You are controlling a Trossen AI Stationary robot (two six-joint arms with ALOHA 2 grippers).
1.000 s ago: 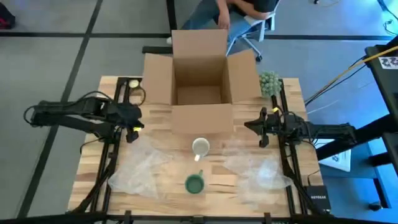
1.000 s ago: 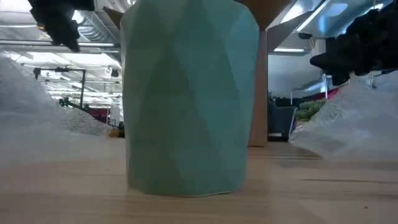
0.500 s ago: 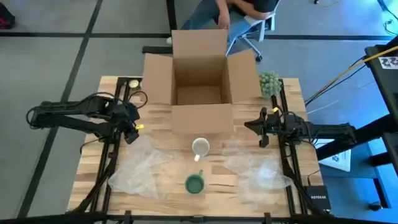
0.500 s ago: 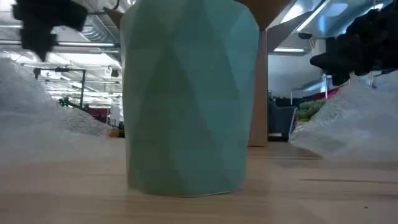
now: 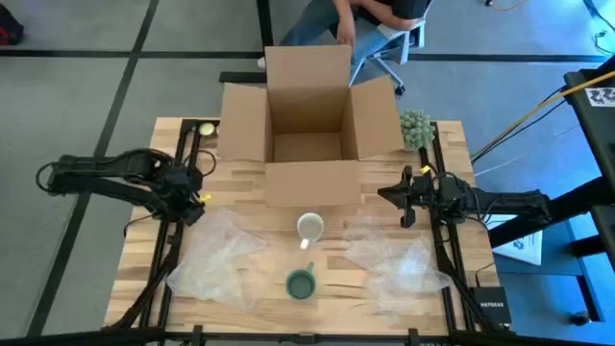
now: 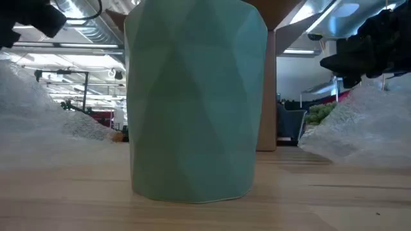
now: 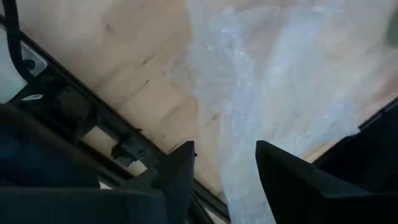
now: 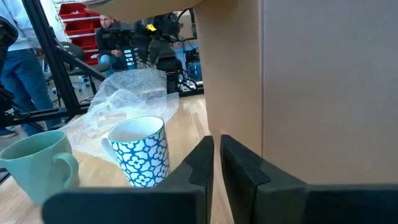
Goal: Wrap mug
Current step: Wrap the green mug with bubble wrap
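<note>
A white mug with a blue pattern [image 5: 309, 228] stands upright on the table in front of the cardboard box; it also shows in the right wrist view [image 8: 140, 152]. A green mug [image 5: 301, 284] stands nearer the front edge and fills the low view [image 6: 196, 96]. A sheet of bubble wrap [image 5: 216, 255] lies crumpled on the left, another [image 5: 399, 259] on the right. My left gripper [image 7: 224, 168] hovers open over the left sheet's far edge, near the table's left rail [image 5: 195, 197]. My right gripper [image 8: 217, 155] is shut with nothing in it, at the right of the box [image 5: 402, 197].
An open cardboard box [image 5: 309, 144] stands at the table's far middle, flaps out. A green bunch [image 5: 416, 127] lies at the far right. Metal rails [image 5: 173, 240] run down both table sides. People [image 8: 112, 40] are in the room beyond.
My left gripper has drawn back toward the table's left edge, away from the box, staying above the table. The mugs, the wrap and my right arm have kept still.
</note>
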